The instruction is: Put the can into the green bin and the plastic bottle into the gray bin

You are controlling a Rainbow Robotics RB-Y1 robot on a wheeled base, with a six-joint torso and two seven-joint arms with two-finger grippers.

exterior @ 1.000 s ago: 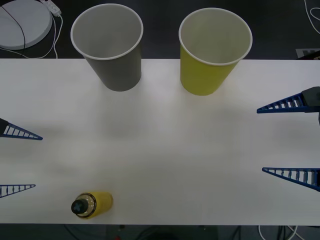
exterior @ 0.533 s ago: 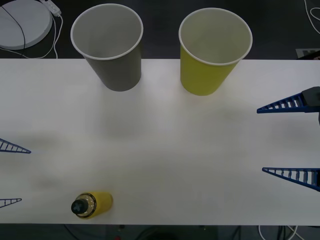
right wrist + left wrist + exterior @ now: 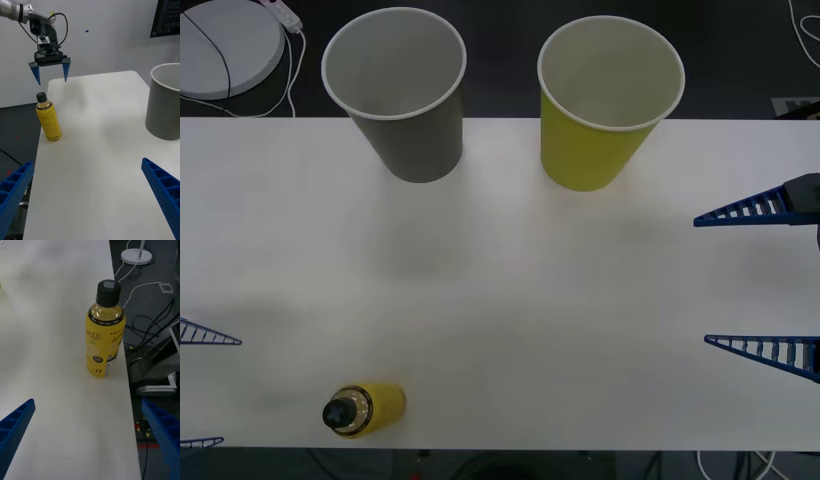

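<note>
The plastic bottle [image 3: 365, 410], yellow with a black cap, stands upright at the table's near edge [image 3: 104, 337], left of centre. My left gripper [image 3: 205, 388] hangs open at the left edge, level with the bottle and apart from it, with nothing between its fingers; in the right wrist view it [image 3: 51, 81] hovers beyond the bottle [image 3: 47, 118]. The gray bin [image 3: 395, 95] stands at the back left and the green bin [image 3: 605, 100] at the back right, both upright. My right gripper [image 3: 701, 281] waits open at the right edge. The can is out of view.
The white table [image 3: 510, 280] has free room between the bins and the bottle. The bottle stands very close to the table's edge, with cables and a metal frame on the floor below [image 3: 157, 363]. A white round base with a cable [image 3: 225, 45] lies behind the table.
My left gripper has moved toward the table's near edge and slightly outward, coming level with the bottle. The right arm, bottle and bins have not moved.
</note>
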